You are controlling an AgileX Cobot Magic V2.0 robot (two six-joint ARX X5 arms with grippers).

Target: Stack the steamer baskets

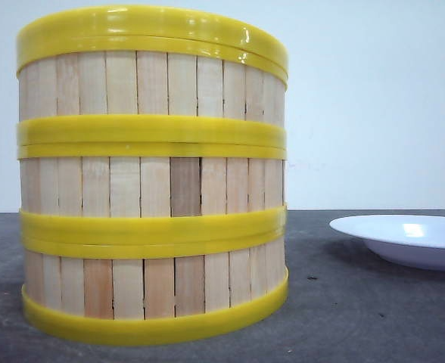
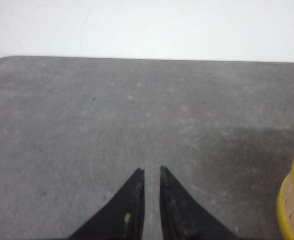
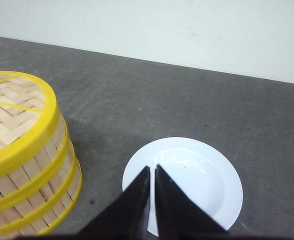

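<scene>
A dark grey, scuffed bench (image 1: 374,318) meets a plain white wall (image 1: 374,98). Three round wooden-slat steamer baskets with yellow rims (image 1: 153,174) stand stacked on it, a white plate (image 1: 404,238) just beside. The left fingers (image 2: 152,172) and right fingers (image 3: 152,170) are clenched, gripping nothing, over bare bench and plate.

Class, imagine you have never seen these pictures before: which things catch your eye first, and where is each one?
The stack of three steamer baskets dominates the front view, standing on the dark table with yellow rims lined up. To its right sits an empty white plate. In the right wrist view, the right gripper hangs over that plate, its jaws almost together and holding nothing.
</scene>
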